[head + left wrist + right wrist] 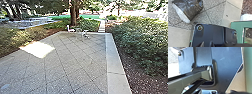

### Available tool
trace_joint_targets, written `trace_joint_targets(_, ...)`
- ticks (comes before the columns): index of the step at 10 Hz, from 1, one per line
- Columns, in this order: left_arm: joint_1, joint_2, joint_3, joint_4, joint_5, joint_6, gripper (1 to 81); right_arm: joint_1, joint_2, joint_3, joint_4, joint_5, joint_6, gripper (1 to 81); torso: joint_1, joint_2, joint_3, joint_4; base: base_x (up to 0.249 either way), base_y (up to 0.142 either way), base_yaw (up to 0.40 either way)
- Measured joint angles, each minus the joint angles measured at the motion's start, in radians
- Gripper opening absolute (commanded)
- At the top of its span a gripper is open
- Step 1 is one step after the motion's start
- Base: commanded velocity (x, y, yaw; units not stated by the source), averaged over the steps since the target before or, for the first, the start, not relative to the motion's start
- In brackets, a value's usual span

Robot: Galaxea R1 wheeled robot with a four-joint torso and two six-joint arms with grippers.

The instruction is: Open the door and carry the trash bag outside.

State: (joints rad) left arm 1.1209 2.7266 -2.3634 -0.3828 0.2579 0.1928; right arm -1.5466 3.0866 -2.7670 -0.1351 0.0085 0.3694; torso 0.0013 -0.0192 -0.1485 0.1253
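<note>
A glossy black trash bag [193,8] with a whitish, translucent side lies over the speckled paving in the left wrist view, beyond the corner of the robot's dark plate. A green door or frame [237,25] with a glazed opening stands on the other side of that plate. Along one edge of the right wrist view runs a blurred green surface [248,65], perhaps the same door. Whether either gripper touches the bag or the green frame, I cannot tell.
Ahead in the head view stretches a paved patio [75,60] with a pale concrete border [113,62]. Shrubs [145,42] and mulch line its right side. A pink-and-white chair [70,29] and a small table stand near a tree trunk [73,15] at the far end.
</note>
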Motion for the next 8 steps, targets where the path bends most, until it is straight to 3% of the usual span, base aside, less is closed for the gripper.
trace_joint_targets(2,0.123,0.054,-0.076,0.065,-0.061,0.030,81.1,-0.011,0.002,0.001,0.000,-0.002,0.003,81.1,0.000,-0.001,0.057,-0.052,0.000,0.000,0.000)
trace_joint_targets(3,0.174,0.085,-0.131,0.098,-0.087,0.041,81.1,-0.012,0.005,0.001,0.000,-0.001,0.003,81.1,-0.001,-0.002,0.072,-0.068,0.000,0.000,0.000)
trace_joint_targets(6,0.283,0.161,-0.250,0.180,-0.202,0.058,81.1,-0.021,0.008,0.004,-0.001,-0.002,0.006,81.1,-0.002,-0.002,0.081,-0.073,0.000,0.000,0.000)
trace_joint_targets(8,0.354,0.200,-0.278,0.213,-0.263,0.064,81.1,-0.021,0.008,0.004,-0.001,-0.001,0.006,81.1,-0.003,-0.002,0.082,-0.073,0.000,0.000,0.000)
